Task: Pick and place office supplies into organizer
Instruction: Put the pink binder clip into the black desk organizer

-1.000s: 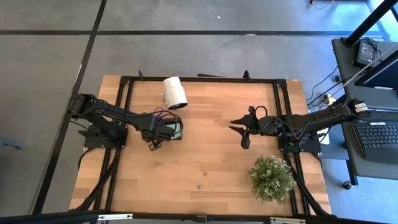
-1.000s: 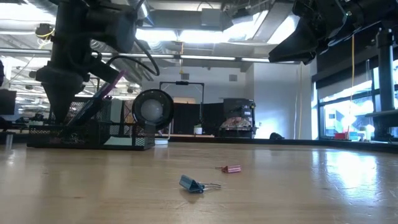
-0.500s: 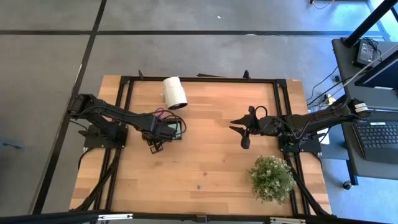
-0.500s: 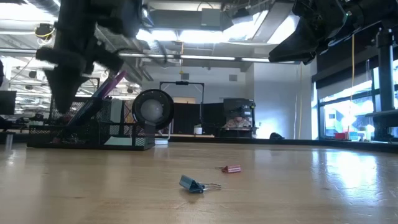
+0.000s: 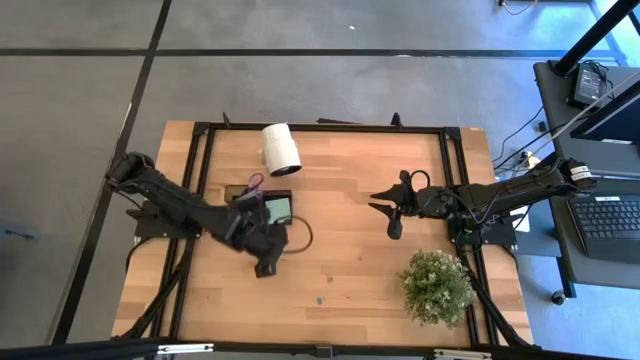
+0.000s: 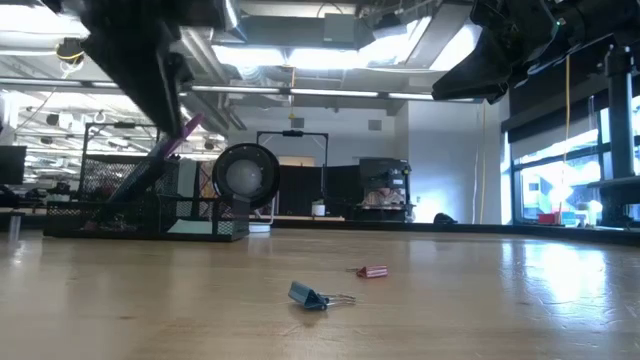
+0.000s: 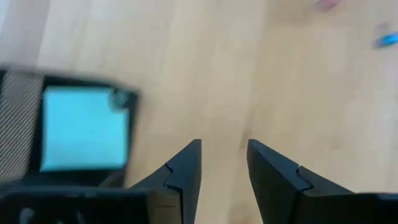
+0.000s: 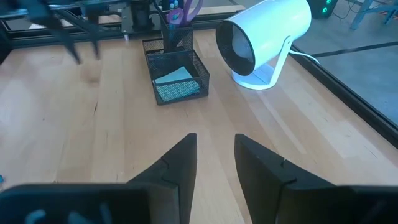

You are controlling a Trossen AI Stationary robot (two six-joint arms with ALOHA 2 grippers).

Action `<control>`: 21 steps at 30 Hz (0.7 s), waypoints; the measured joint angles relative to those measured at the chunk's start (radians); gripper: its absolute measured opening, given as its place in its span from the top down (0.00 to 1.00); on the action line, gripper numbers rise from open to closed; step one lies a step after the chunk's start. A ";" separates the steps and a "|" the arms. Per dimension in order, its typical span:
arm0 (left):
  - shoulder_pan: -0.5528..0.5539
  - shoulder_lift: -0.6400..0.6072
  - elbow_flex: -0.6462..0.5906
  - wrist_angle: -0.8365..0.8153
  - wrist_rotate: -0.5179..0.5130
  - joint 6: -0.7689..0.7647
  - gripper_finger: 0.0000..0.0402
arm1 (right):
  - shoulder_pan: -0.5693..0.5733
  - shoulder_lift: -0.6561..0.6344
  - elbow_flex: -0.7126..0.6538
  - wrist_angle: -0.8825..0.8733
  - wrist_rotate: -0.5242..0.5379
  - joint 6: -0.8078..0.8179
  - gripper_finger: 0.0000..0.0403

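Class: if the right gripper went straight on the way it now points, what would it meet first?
Probably the black mesh organizer. The right gripper hangs above bare table with nothing between; depth is unclear, so it might pass just above or beside it.

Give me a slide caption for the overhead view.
Left gripper hovers empty over bare wood just off the organizer; right gripper waits mid-table, up and left of the plant.

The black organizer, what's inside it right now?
The organizer holds a light green sticky-note pad in its low tray, with purple-handled scissors standing in the tall cup; the cup's mesh hides anything lower.
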 joint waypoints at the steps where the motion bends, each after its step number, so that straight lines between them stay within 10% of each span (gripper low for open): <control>1: -0.022 0.000 -0.004 0.036 -0.016 0.006 0.70 | 0.000 0.000 0.000 0.000 0.000 0.001 0.72; 8: -0.160 0.000 -0.048 0.224 -0.210 0.026 0.75 | 0.000 0.000 0.000 0.016 -0.052 0.019 0.72; 21: -0.217 0.000 -0.398 0.817 -0.268 0.044 0.78 | 0.027 0.119 0.000 0.386 -0.348 -0.127 0.72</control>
